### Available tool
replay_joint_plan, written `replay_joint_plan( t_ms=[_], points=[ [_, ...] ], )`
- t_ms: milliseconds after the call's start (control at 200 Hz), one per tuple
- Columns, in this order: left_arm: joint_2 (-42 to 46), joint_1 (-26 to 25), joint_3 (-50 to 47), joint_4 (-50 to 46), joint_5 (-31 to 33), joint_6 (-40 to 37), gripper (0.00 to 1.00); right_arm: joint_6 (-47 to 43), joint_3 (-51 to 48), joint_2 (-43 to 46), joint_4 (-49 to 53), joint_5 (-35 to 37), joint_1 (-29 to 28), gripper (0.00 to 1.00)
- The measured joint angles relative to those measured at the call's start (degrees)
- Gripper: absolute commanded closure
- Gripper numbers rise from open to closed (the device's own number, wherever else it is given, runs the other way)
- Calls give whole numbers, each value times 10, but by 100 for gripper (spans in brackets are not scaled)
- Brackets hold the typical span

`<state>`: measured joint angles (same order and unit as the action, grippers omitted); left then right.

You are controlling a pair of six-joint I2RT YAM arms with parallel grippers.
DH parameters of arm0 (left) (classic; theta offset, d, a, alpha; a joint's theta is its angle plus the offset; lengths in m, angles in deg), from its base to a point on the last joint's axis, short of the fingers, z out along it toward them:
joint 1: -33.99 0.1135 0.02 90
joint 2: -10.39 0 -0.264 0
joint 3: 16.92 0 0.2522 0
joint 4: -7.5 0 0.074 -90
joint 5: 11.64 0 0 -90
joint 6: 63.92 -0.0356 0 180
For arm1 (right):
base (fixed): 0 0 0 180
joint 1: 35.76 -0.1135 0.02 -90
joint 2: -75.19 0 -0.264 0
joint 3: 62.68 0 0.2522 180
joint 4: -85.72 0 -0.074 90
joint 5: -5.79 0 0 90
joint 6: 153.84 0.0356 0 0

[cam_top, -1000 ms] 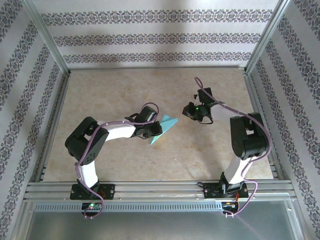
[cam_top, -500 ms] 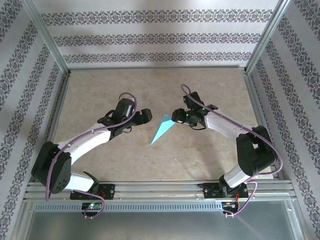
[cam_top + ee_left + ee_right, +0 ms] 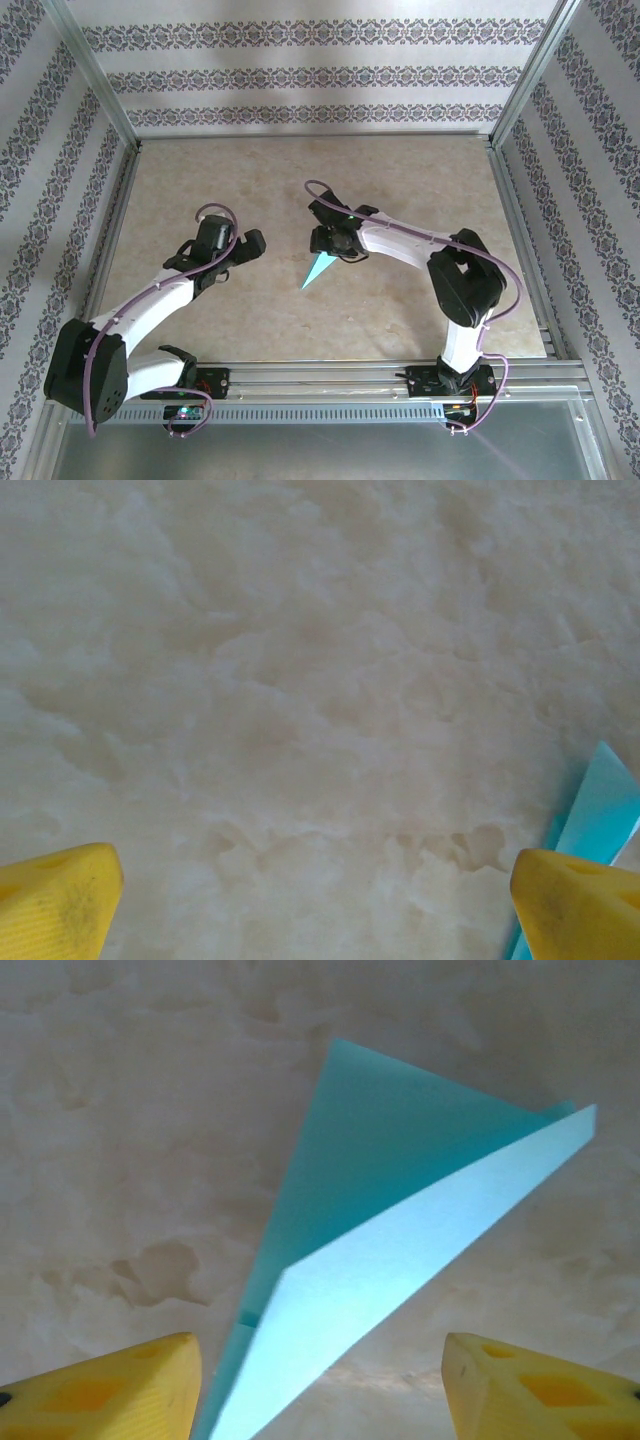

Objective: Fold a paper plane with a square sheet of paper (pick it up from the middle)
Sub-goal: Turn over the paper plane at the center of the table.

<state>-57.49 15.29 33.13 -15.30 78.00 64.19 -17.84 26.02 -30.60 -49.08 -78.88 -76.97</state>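
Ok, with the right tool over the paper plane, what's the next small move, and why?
Probably lower the right tool and close it on the middle of the paper plane. Its fingers stand open either side of the folded body without touching it, and the plane lies on the table. The left tool is open, off to the side, holding nothing.

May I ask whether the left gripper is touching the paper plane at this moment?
Apart. The top view shows a stretch of bare table between the left gripper and the paper plane.
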Motion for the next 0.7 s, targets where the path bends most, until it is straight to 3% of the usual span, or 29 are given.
replay_joint_plan(
  t_ms=[370,700],
  points=[
    [10,12,-12,-2,-16,-2,0,52,71,-69,62,50,-14,29],
    [10,12,-21,-2,-26,-2,0,78,96,-103,99,61,-14,33]
  ],
)
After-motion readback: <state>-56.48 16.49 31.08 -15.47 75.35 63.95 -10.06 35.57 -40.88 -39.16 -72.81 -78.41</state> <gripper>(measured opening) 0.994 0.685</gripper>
